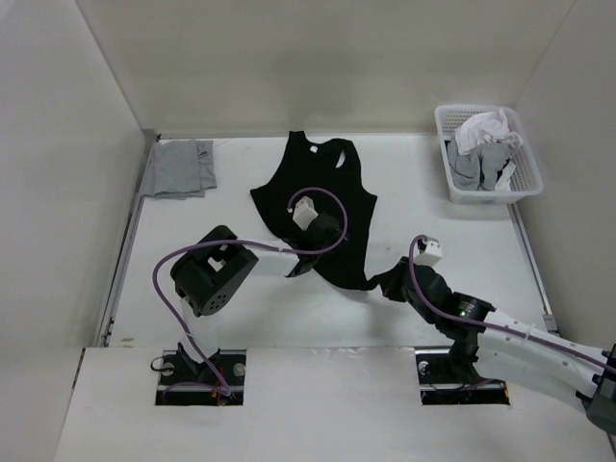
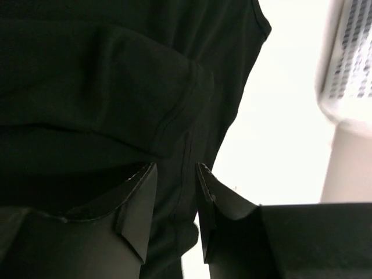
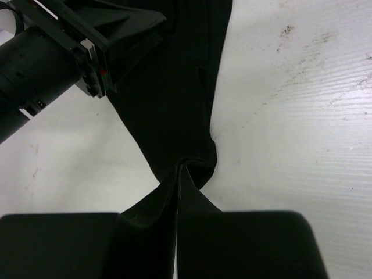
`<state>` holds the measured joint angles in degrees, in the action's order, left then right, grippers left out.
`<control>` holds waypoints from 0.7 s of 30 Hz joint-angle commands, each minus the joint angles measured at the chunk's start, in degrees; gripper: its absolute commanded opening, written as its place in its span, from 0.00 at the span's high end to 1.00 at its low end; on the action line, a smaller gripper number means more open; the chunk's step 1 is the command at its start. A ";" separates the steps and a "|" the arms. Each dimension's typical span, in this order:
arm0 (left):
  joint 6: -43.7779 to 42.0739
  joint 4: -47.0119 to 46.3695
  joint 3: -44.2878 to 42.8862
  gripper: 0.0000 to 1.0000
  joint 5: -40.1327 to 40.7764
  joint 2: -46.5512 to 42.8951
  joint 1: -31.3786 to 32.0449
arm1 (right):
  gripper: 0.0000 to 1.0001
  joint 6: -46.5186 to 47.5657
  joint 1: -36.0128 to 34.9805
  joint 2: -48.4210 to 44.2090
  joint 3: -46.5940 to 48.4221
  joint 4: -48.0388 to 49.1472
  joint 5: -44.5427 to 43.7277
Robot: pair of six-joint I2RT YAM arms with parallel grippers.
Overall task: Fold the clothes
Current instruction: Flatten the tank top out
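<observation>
White tabletop (image 1: pixel 462 241) with pale walls around it carries a black tank top (image 1: pixel 313 183), spread near the middle with its scooped neck and wide straps toward the far wall. The fabric is plain, soft and matte, rumpled at the near hem.

The right gripper (image 3: pixel 179 174) has its fingers pressed together on the hem's near right corner. The left gripper (image 2: pixel 176 174) straddles a side seam with its fingers somewhat apart; whether they pinch it I cannot tell.

A white basket (image 1: pixel 525 183) of white and grey clothes (image 1: pixel 486 144) stands at the far right. A light grey garment (image 1: pixel 178 168) lies at the far left.

Left pincer (image 2: pixel 176 170) ajar, right pincer (image 3: pixel 178 177) tight.
</observation>
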<state>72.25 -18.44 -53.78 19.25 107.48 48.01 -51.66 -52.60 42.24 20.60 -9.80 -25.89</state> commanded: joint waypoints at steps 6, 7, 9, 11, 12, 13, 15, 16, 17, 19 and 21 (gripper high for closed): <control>7.64 -3.89 -0.19 0.72 -0.70 1.50 -1.38 | 1.00 -0.81 -0.62 -2.07 -0.56 2.77 0.05; 7.91 -3.89 0.16 0.72 -0.44 1.50 -1.38 | 1.00 -0.81 -0.62 -2.07 -0.65 2.86 0.05; 8.96 -4.15 0.34 0.72 -0.26 2.03 -1.56 | 1.00 -0.72 -0.62 -1.90 -0.65 3.12 0.05; 10.01 -4.41 -0.18 0.72 -0.26 3.08 -1.91 | 1.00 -0.72 -0.88 -1.46 -0.47 3.30 0.22; 10.28 -4.85 -0.45 0.73 -0.26 3.52 -2.00 | 1.00 -0.81 -1.23 -1.37 -0.47 3.30 0.31; 10.46 -5.38 -0.71 0.74 -0.17 4.13 -2.00 | 1.00 -0.90 -1.49 -1.37 -0.47 3.30 0.23; 11.15 -6.43 -0.89 0.78 0.00 5.01 -2.09 | 1.00 -1.16 -1.76 -1.54 -0.74 3.12 0.14; 11.86 -6.96 -0.80 0.79 0.00 5.28 -2.09 | 1.00 -1.16 -1.85 -1.72 -0.91 3.12 0.14; 12.56 -7.57 -0.63 0.81 0.09 5.72 -2.17 | 1.00 -1.25 -1.85 -2.07 -1.17 3.04 0.14; 14.23 -9.42 0.07 0.85 0.18 6.33 -2.70 | 1.00 -1.34 -1.85 -2.69 -1.53 2.95 0.22; 15.46 -11.78 0.51 0.89 0.09 6.95 -3.40 | 1.00 -1.43 -2.02 -2.86 -1.70 2.95 0.40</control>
<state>84.49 -25.74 -53.76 18.39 113.21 45.82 -52.36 -54.06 40.32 19.40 -9.34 -25.58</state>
